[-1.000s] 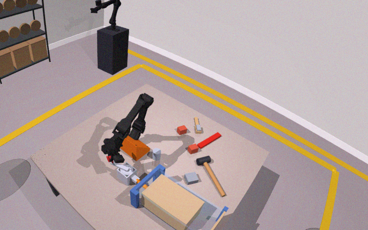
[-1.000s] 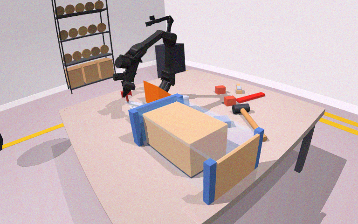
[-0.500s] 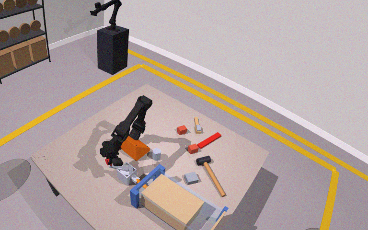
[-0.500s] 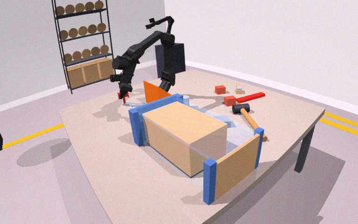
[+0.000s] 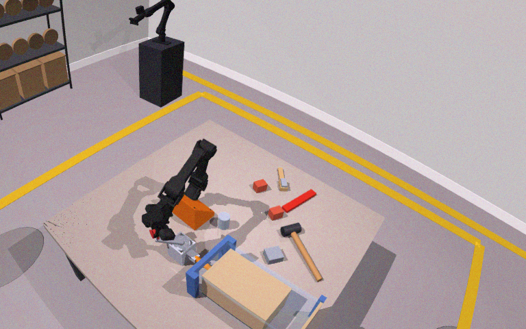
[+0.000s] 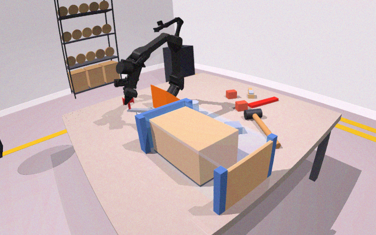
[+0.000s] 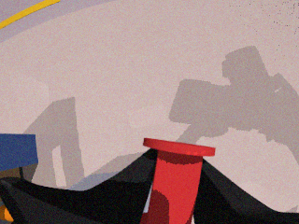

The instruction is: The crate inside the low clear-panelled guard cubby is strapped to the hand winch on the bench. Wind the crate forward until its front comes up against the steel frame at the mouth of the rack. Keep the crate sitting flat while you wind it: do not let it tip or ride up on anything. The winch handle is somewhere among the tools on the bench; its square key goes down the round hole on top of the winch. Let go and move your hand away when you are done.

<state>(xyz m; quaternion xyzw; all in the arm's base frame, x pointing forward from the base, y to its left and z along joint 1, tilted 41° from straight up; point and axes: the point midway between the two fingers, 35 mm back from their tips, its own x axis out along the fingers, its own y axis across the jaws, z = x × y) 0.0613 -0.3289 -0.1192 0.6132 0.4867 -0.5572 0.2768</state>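
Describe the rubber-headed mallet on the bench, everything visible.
The mallet has a black, rubber-looking cylindrical head and a straight, tan, wood-looking handle. It lies on its side on the bench, beside the guard cubby, handle angled toward the cubby's rear end. Nothing grips it; the pincer is elsewhere.

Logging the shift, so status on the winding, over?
Gripper shut on red grip, at winch. Crate flat, near blue frame; contact unclear. No obstruction seen ahead of crate.
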